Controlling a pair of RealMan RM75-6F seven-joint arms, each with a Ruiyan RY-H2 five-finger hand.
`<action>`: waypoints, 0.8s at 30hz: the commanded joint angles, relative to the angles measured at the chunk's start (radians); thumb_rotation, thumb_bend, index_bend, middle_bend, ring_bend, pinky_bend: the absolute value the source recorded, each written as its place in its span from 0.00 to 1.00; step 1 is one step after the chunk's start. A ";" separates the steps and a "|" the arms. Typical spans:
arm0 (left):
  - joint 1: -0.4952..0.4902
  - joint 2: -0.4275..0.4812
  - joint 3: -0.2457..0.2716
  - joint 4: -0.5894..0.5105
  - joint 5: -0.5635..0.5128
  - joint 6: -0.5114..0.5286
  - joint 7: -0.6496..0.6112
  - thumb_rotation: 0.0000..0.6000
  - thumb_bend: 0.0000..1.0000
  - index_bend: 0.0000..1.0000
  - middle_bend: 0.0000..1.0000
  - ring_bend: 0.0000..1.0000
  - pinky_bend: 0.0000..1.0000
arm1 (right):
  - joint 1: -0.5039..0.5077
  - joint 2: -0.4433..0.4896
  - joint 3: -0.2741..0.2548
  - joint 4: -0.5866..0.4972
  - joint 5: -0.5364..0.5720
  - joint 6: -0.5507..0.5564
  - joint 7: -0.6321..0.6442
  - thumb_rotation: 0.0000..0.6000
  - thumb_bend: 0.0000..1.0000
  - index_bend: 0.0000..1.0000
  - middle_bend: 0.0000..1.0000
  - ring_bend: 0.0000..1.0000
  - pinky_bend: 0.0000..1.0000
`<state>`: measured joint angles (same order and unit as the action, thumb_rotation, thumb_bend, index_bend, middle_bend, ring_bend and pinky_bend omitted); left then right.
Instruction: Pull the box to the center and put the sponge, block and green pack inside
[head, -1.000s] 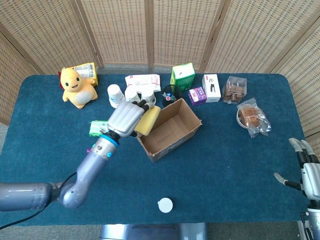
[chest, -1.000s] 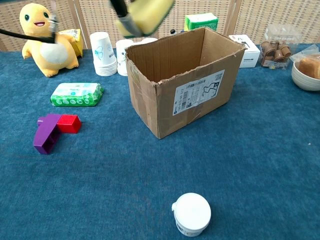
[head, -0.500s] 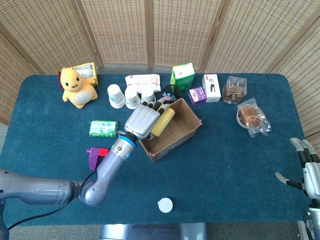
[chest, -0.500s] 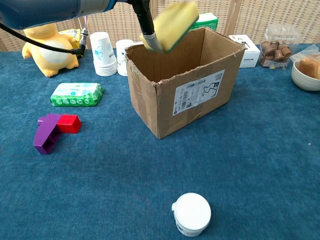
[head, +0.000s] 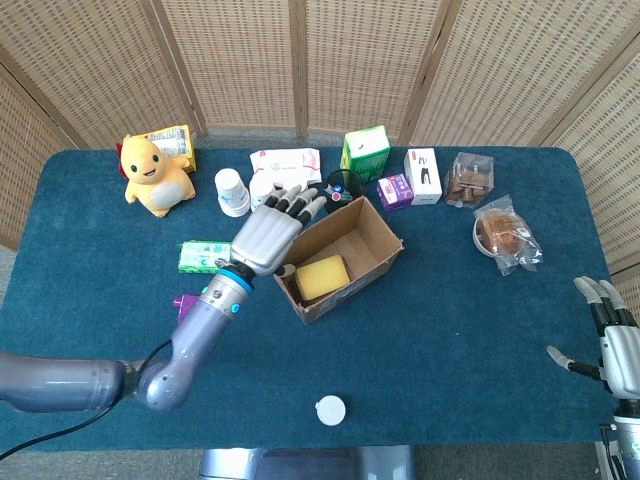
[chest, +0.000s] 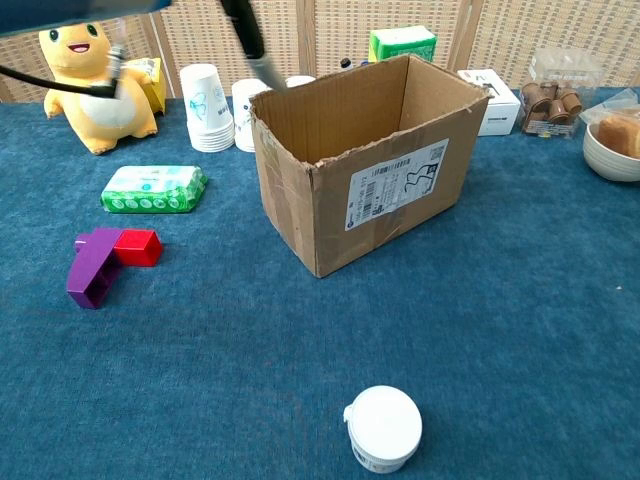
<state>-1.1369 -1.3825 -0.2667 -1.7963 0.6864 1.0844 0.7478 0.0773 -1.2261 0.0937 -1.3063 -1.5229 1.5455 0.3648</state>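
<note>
- The cardboard box (head: 340, 258) is sitting open-topped near the middle of the blue desk (head: 450, 330), turned at an angle in the head view.
- The yellow sponge (head: 322, 277) is lying inside the box, toward the end nearest the left arm; the chest view is not showing it behind the box wall.
- The left robot hand (head: 268, 236) is hovering over the box's left rim with its fingers spread and nothing in them; in the chest view only a blurred dark sliver of it is showing above the box edge.
- The right robot hand (head: 612, 345) is held above the desk's right edge, well apart from the box, fingers apart and holding nothing.
- The green pack (chest: 153, 188) is lying flat on the desk to the left of the box.
- The block (chest: 108, 262), purple with a red piece, is lying nearer the front edge than the green pack, also left of the box.
- A white round lidded tub is sitting on the desk in front of the box.
- A yellow plush toy (head: 152, 175), white paper cups (chest: 207, 106) and a green carton (head: 364, 152) are standing along the back of the desk.
</note>
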 joint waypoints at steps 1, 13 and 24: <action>0.089 0.106 0.098 -0.021 0.156 -0.027 -0.076 1.00 0.11 0.00 0.00 0.00 0.18 | -0.001 0.003 -0.002 -0.004 -0.004 0.003 0.003 1.00 0.00 0.09 0.00 0.00 0.23; 0.331 0.277 0.319 0.091 0.535 -0.064 -0.415 1.00 0.10 0.00 0.00 0.00 0.20 | 0.001 -0.002 -0.011 -0.026 -0.016 0.003 -0.042 1.00 0.00 0.09 0.00 0.00 0.23; 0.439 0.250 0.420 0.239 0.680 -0.112 -0.523 1.00 0.10 0.00 0.00 0.00 0.19 | 0.002 -0.005 -0.009 -0.028 -0.011 0.000 -0.050 1.00 0.00 0.09 0.00 0.00 0.23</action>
<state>-0.7143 -1.1160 0.1386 -1.5787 1.3455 0.9808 0.2337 0.0795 -1.2312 0.0851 -1.3346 -1.5343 1.5449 0.3147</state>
